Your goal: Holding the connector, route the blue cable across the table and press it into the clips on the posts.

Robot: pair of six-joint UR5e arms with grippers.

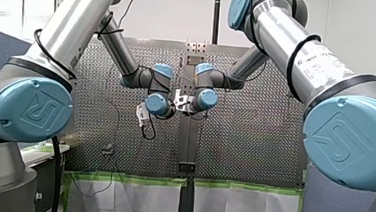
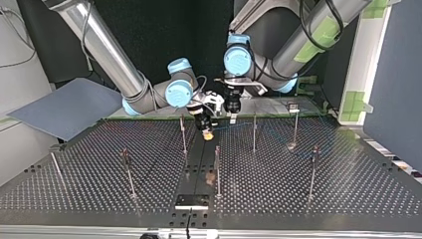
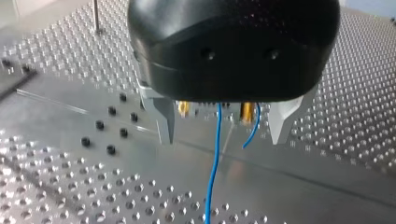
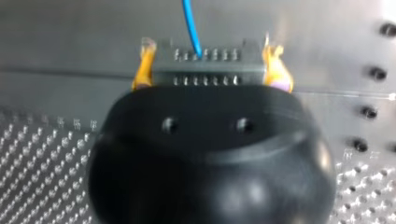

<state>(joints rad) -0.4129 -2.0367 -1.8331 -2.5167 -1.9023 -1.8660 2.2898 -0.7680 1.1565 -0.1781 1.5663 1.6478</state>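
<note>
My right gripper (image 4: 209,56) gripped the black connector (image 4: 210,70) between its yellow pads (image 4: 142,65). It hung low over the middle strip of the table (image 2: 323,199), near the top view's far edge. The blue cable (image 3: 214,163) ran out of the connector across the perforated plate. My left gripper (image 3: 221,139) hung just beside, its metal fingers (image 3: 164,119) spread wide and holding nothing. Thin posts (image 2: 254,132) stood close on both sides, with another on the strip toward the near edge.
</note>
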